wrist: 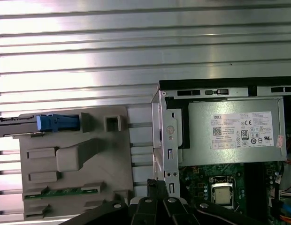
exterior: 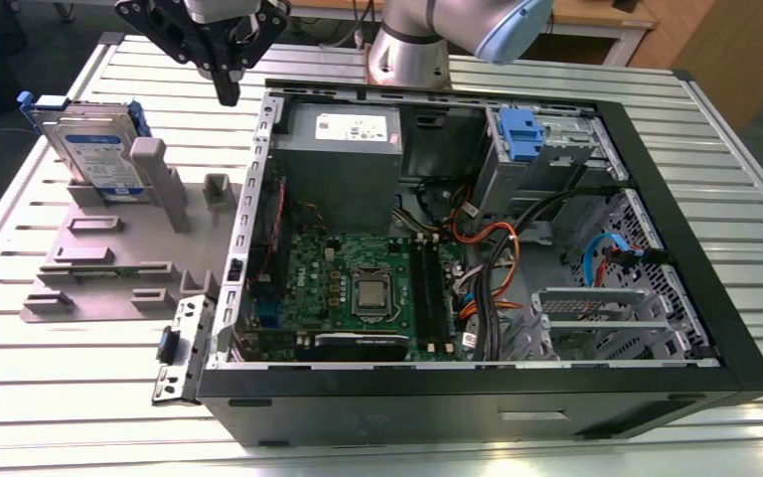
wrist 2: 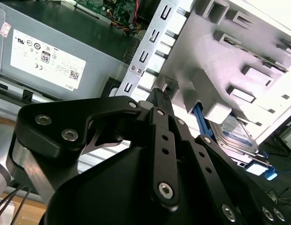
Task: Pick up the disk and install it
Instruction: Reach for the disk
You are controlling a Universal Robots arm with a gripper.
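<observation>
Disk (exterior: 96,149) stands on edge in the grey slotted stand (exterior: 103,258), at the exterior view's left, with its labelled face turned toward that camera and its blue rails framing it. You can see it in the second wrist view (wrist 2: 237,133) beyond the stand's raised blocks, and edge-on in the first wrist view (wrist: 56,123) at the stand's far end.

Your gripper (exterior: 229,94) hangs in the air above the gap between the stand and the open computer case (exterior: 488,407), near the case's corner by the power supply (exterior: 342,139). It is well apart from the disk and touches nothing. Its fingers look pressed together with nothing between them; in the second wrist view the gripper (wrist 2: 160,93) narrows to a single tip over the case's metal edge.

Both stand and case rest on the slatted metal counter (exterior: 37,397). Inside the case you see the green motherboard (exterior: 355,278), and a blue clip (exterior: 521,134) sits at the drive bay on the exterior view's right.
</observation>
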